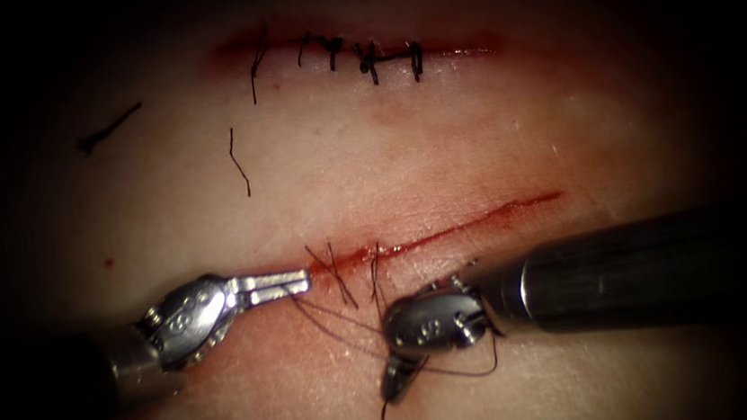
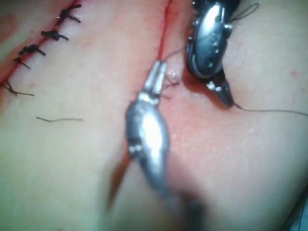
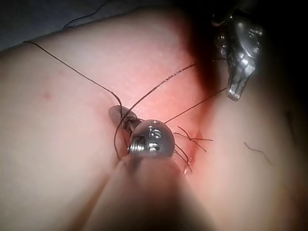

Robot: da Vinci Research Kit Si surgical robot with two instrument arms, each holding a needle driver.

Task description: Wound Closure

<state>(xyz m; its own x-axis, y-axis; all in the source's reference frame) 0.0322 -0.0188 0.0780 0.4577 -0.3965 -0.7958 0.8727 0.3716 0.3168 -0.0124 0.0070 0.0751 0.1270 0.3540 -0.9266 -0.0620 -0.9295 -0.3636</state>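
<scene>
The pale pink slab of pork-belly tissue (image 1: pixel 493 136) carries two cuts whose long axes both run roughly left to right in the endoscope view. The far one is a closed cut (image 1: pixel 360 50) crossed by a row of dark stitches (image 1: pixel 367 59); the near one is an open red cut (image 1: pixel 474 222) that slants up toward the right, wet with red fluid (image 1: pixel 355 258) where a few short dark stitch ends (image 1: pixel 336 272) stand out of it. The left arm's silver tool (image 1: pixel 294 284) lies almost level and points right, its slim fingers together with the tips at the left end of the open cut, where thin dark thread (image 1: pixel 333 317) runs away from them; whether they pinch that thread I cannot tell. The right arm's dark-shafted tool (image 1: pixel 399 377) comes in just below the cut, its wrist bent so the fingers point down toward the near edge of the tissue, clamped on the thread, which loops around them and trails off below. A loose cut end of thread (image 1: pixel 239 163) lies between the two cuts, another (image 1: pixel 109 129) well off toward the tissue's far left. I cannot make out the curved needle.
</scene>
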